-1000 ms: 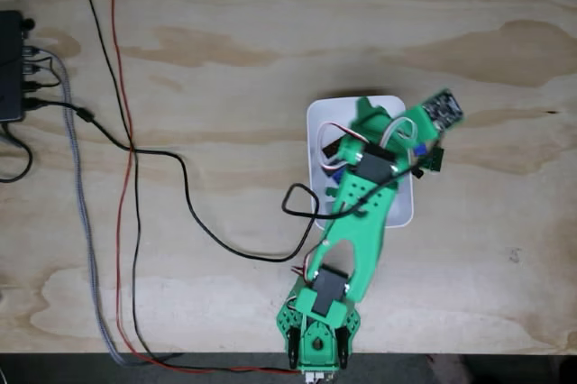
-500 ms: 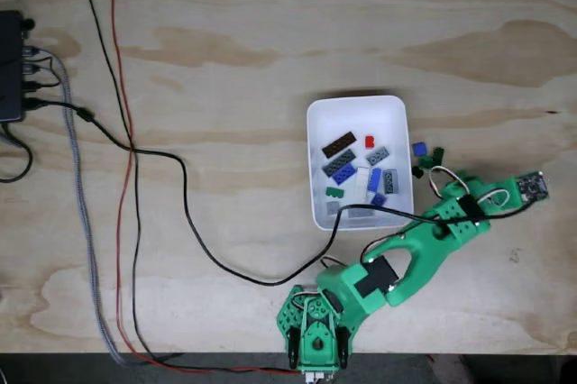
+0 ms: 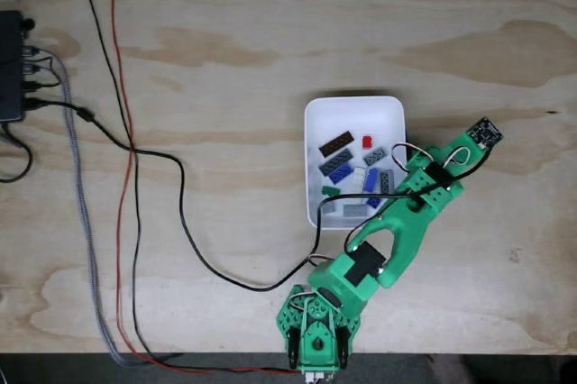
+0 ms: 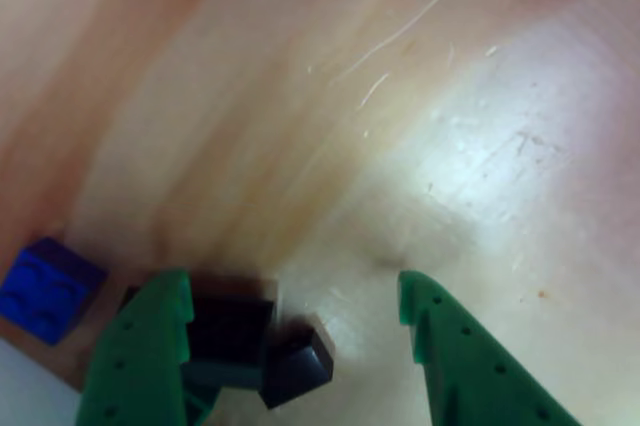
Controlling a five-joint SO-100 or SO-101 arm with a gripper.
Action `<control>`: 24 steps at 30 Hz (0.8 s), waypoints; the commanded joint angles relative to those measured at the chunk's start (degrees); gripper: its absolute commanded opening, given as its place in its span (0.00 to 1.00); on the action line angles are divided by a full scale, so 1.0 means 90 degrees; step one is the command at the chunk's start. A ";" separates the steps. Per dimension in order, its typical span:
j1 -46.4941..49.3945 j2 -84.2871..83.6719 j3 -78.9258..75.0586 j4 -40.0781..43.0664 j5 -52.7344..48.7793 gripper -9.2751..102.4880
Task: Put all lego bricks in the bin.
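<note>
**Open claw lowered over stray bricks beside the bin**

From above, we saw the green arm [image 3: 397,222] reaching along the right side of the white bin [image 3: 311,123], which sat on a plywood table [image 3: 225,50]. About a dozen lego bricks [image 3: 338,166] already lay inside it, so we judged the job mostly done, with the arm sent after leftovers on the wood. In the close view, the claw [image 4: 290,311] hung wide open just above the table, gripping nothing. A pair of dark bricks [image 4: 255,341] lay between its green fingers [image 4: 150,346], close against the left one. A blue brick [image 4: 45,288] sat just outside it, further left.
</note>
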 commanded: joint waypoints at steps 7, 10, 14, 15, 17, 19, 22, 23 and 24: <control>-0.0840 0.1318 -0.0020 -0.0029 0.0303 0.32; -0.0967 0.1191 0.0293 -0.0332 0.0254 0.32; -0.1016 0.0928 0.0576 -0.0635 0.0244 0.32; -0.1016 0.0908 0.0645 -0.0645 0.0215 0.31; -0.0947 0.0928 0.0771 -0.0645 0.0166 0.31; -0.0801 0.0938 0.0898 -0.0713 0.0068 0.31; -0.0615 0.0918 0.1104 -0.1035 -0.0010 0.28; -0.0586 0.0898 0.1201 -0.1191 -0.0010 0.25; -0.0576 0.0898 0.1240 -0.1191 -0.0078 0.24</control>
